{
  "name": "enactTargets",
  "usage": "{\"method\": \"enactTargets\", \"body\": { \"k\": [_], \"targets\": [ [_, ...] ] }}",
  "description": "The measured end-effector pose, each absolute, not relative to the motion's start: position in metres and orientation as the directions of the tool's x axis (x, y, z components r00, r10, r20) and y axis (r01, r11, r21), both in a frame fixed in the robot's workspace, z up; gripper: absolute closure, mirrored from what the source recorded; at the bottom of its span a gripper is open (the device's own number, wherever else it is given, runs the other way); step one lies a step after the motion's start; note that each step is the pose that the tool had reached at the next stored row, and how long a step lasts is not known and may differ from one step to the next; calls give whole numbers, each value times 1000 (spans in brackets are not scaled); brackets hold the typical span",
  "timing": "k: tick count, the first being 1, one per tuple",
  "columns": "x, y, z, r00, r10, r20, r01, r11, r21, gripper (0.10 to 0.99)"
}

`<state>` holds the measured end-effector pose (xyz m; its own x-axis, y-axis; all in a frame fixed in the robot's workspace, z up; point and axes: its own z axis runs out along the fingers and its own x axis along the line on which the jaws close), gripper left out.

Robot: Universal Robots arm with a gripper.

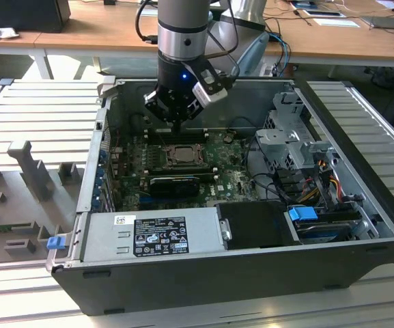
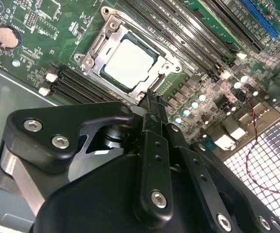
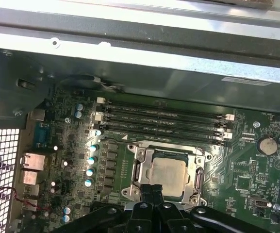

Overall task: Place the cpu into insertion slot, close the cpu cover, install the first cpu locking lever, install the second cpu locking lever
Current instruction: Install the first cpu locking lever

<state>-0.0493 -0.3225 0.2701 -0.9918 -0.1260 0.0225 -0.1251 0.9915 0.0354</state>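
Apparently seated, the cpu lies just beneath the hand.

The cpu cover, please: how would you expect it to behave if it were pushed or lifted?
The cpu cover looks like thin metal, so probably stiff but bendable. It lies flat around the cpu, so its edges probably offer little grip.

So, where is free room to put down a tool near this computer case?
The ribbed grey panel on the exterior view's right of the case is bare. Inside is crowded: the gripper hangs close by the cpu, cables beside the drive cage.
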Motion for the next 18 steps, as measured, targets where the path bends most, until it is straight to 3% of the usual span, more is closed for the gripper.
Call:
{"method": "enactTargets", "body": {
  "k": [18],
  "targets": [
    [-55, -323, 268, -999, -36, 22, -35, 999, 36, 980]
  ]
}}
